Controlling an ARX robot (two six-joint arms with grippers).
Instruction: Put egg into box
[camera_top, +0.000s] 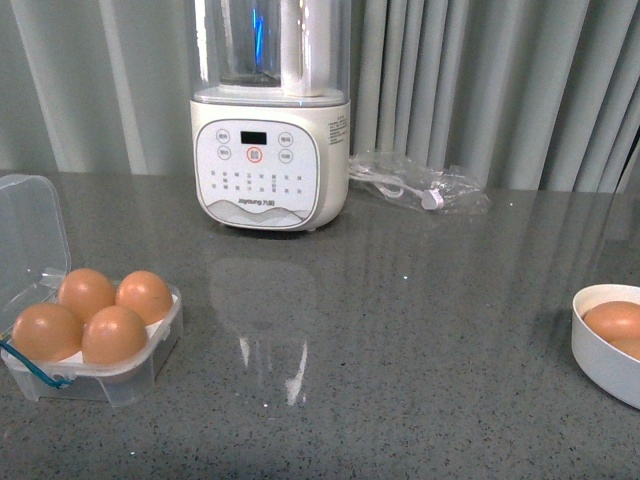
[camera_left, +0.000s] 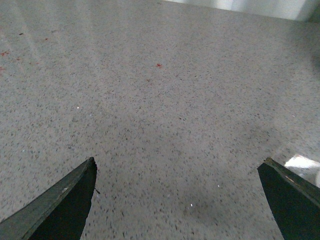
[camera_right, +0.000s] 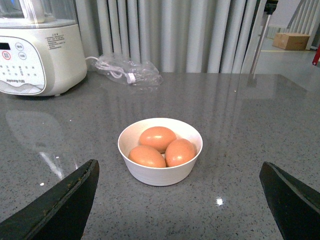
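Note:
The box (camera_top: 150, 352) is a clear case with a teal cord at the table's front left. Its lid (camera_top: 30, 230) stands open and several brown eggs (camera_top: 113, 335) fill its hollows. More brown eggs (camera_right: 157, 138) lie in a round white bowl (camera_right: 160, 175), which also shows at the right edge of the front view (camera_top: 600, 365). My right gripper (camera_right: 179, 162) is open and empty, a short way in front of the bowl. My left gripper (camera_left: 178, 160) is open and empty over bare table. Neither arm shows in the front view.
A white blender (camera_top: 270, 150) stands at the back middle of the grey speckled table; it also shows in the right wrist view (camera_right: 35, 55). A clear plastic bag with a white cable (camera_top: 420, 185) lies beside it. Grey curtains hang behind.

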